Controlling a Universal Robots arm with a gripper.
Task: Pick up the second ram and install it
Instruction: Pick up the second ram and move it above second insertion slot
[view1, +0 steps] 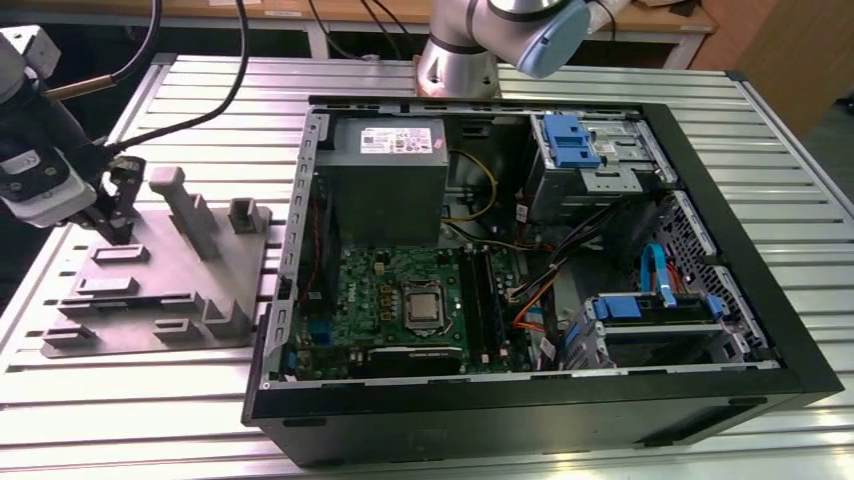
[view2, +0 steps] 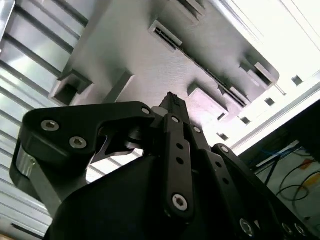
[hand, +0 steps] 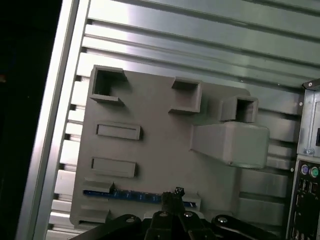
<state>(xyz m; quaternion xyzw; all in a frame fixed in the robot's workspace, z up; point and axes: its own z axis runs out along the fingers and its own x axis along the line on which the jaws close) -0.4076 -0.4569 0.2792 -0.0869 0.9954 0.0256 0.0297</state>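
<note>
The second ram (hand: 125, 195) shows as a thin blue-edged strip lying in a slot at one edge of the grey holder plate (hand: 160, 150) in the first wrist view. My gripper (hand: 173, 195) hangs right over one end of that strip. Its dark fingers (view2: 172, 130) run together to a single tip with no gap showing, so it looks shut. The tip does not touch the ram. In the exterior view the gripper (view1: 120, 232) stands low over the holder plate (view1: 160, 300) at the exterior view's left.
An open computer case (view1: 747, 330) lies to the exterior view's right of the plate, with a green motherboard (view1: 387, 300) and long black slot rails (view1: 487, 300) inside. Raised grey blocks (view1: 187, 215) stand on the plate. Everything rests on a ribbed aluminium table (view1: 134, 410).
</note>
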